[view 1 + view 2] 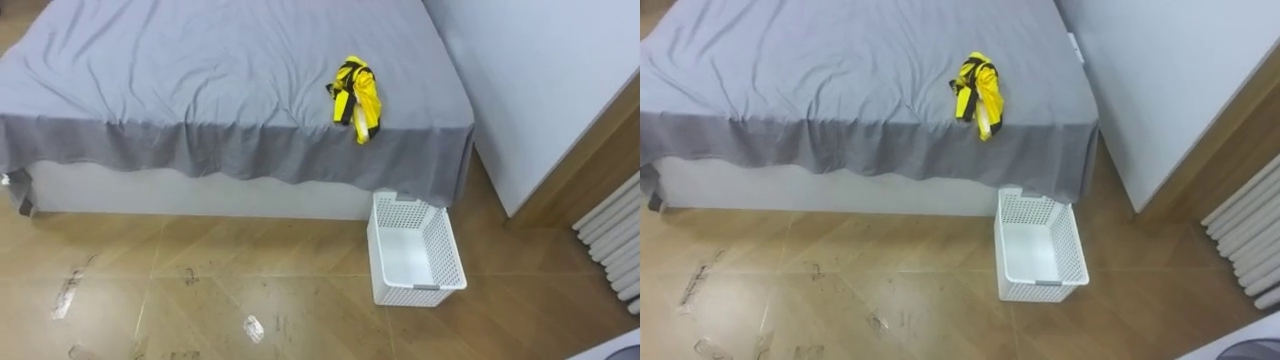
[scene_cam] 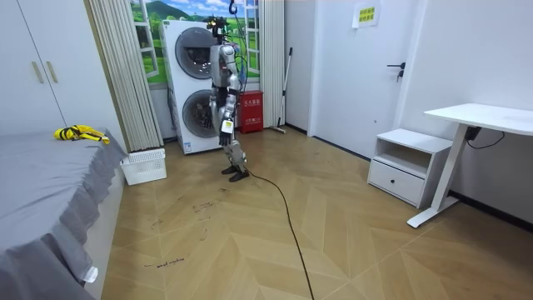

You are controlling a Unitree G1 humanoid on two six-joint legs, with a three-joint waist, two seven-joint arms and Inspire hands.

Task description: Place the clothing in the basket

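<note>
- Clothes (image 1: 357, 97), yellow and black, lie bunched near the grey bed's (image 1: 150, 80) edge.
- White basket (image 1: 413, 250) sits on the floor at their five o'clock.
- Hands (image 2: 225, 125) hang low; the near one is empty, can't tell the other's grip.

Open floor (image 1: 250, 270) before bed (image 1: 200, 80); basket (image 1: 415, 295) beside bed corner, top open

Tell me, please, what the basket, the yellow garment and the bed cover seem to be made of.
The basket looks like white moulded plastic, matt: its walls are a grid of holes. The yellow garment seems thin cloth with black bands, crumpled in soft folds. The bed cover looks like matt grey fabric, wrinkled and draping over the edge.
</note>
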